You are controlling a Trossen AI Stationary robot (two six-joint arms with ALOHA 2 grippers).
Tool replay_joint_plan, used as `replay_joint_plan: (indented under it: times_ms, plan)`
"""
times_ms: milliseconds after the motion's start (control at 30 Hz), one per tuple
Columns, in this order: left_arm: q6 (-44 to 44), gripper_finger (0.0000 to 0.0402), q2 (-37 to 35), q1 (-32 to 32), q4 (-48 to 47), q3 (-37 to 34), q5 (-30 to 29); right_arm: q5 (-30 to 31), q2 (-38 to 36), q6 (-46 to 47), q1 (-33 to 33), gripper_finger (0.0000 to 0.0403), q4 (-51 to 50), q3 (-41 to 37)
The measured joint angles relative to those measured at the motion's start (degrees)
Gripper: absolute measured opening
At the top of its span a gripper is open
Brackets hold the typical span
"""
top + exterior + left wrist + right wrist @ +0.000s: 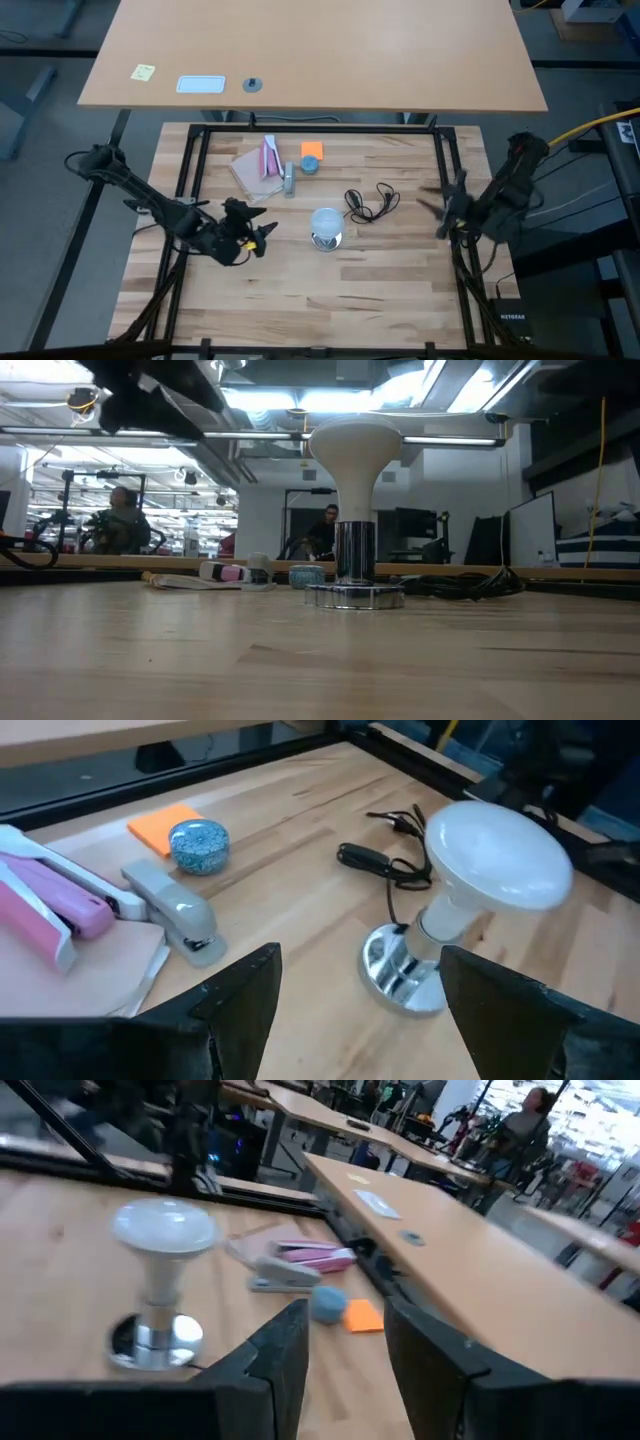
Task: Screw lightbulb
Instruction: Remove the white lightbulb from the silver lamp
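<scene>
The frosted white lightbulb (pixel 326 222) stands upright at the middle of the table, its neck down in the round silver socket (pixel 326 241), which rests flat on the wood. It also shows in the low view (pixel 355 445) and in both wrist views (pixel 495 855) (pixel 165 1230). My left gripper (pixel 265 235) hovers open just left of the bulb, its fingers (pixel 250 990) pointing toward it with nothing between them. Near the table's right edge, away from the bulb, my right gripper (pixel 440 212) stands with a gap between its fingers (pixel 285 1350) and holds nothing.
The socket's thin black cord (pixel 370 205) lies coiled right of the bulb. A grey stapler (pixel 289 178), a pink tool on a tan pad (pixel 262 165), an orange note (pixel 312 150) and a small blue round piece (pixel 310 165) sit behind it. Black frame rails (pixel 190 180) run along the table's sides.
</scene>
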Motion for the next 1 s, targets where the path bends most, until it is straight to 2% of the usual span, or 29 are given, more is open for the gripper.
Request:
replay_joint_plan:
  times_ms: [133, 300, 400, 533, 800, 1000]
  plan:
    - [-0.5, 0.0265, 2.5, 1.8, 3.2, 0.0, 0.0, -1.9, 1.1, 0.0, 0.0, 0.0138, 15.7, -9.1]
    - [0.1, 0.0265, 3.8, 2.3, 4.9, 0.0, 0.1, -1.9, 5.3, 1.7, 0.0, 0.0138, 29.2, -15.4]
    - [0.1, 0.0265, 3.9, 2.3, 4.7, 0.0, 0.2, 0.3, 8.7, 5.4, -0.5, 0.0138, 34.1, -17.3]
    - [0.9, 0.0265, 3.9, 2.3, 4.7, 0.0, 0.2, 0.2, 14.2, 9.9, -3.3, 0.0138, 36.5, -17.7]
    - [3.5, 0.0265, 3.9, 2.0, 4.7, 0.0, 0.6, -11.6, 26.4, 10.5, -12.8, 0.0138, 47.3, -17.7]
    - [6.3, 0.0265, 3.9, 1.9, 4.6, 0.0, 1.0, -18.2, 30.5, 10.4, -18.4, 0.0138, 51.9, -17.7]
